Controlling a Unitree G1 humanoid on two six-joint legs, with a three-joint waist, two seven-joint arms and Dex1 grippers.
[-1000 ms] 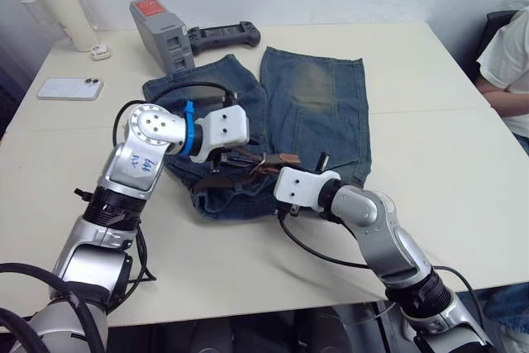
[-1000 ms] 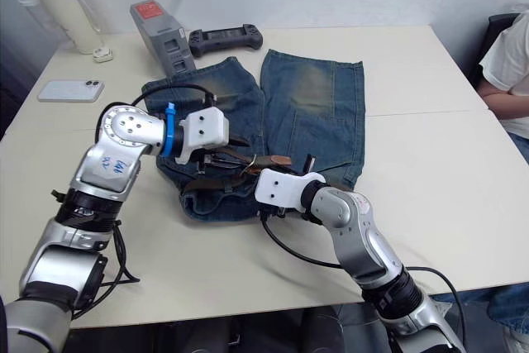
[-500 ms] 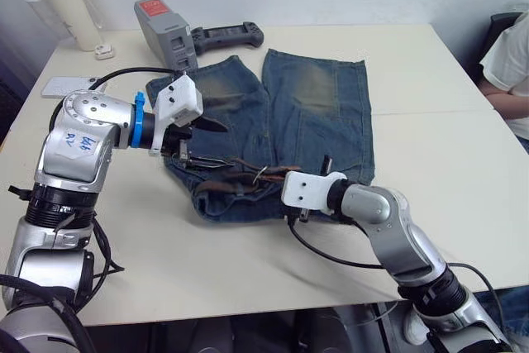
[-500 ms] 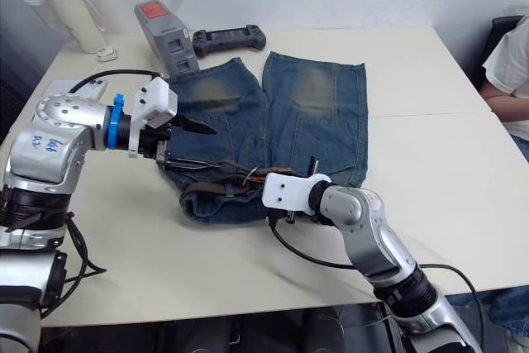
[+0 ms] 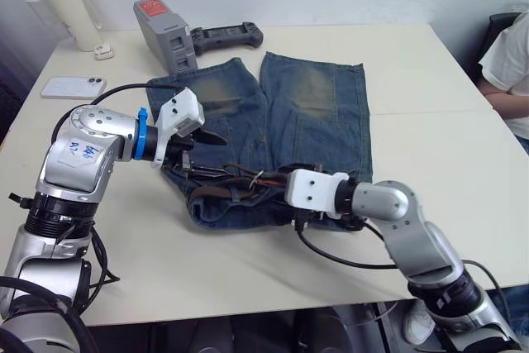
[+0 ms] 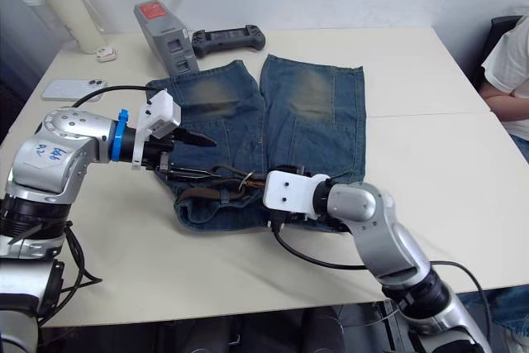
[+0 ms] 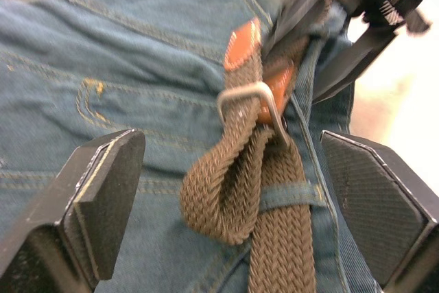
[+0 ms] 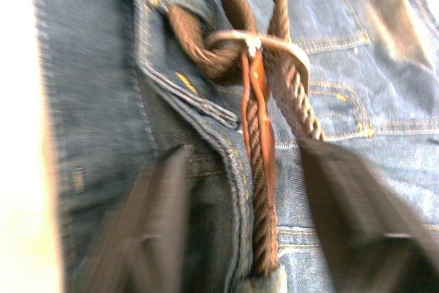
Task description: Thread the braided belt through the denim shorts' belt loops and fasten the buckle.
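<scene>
A: Two grippers, where?
B: Left gripper (image 7: pixel 233 190) spread wide over the braided belt (image 7: pixel 271 204); right gripper (image 8: pixel 240 224) likewise spread.
A: The belt?
B: Brown weave bunched at the denim shorts (image 5: pixel 310 109) waistband, near table (image 5: pixel 430 64) edge, silver buckle (image 7: pixel 250 97) atop, one belt loop (image 7: pixel 291 195) crossing it.

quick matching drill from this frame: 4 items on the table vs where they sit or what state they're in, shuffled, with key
1. buckle
2. left gripper
3. phone
4. game controller

A. far table edge, beside the grey box
B. on the denim shorts' waistband, belt through it
C. open, over the braided belt
D. flat near the table's left edge

Pairs: 1-B, 2-C, 3-D, 4-A
</scene>
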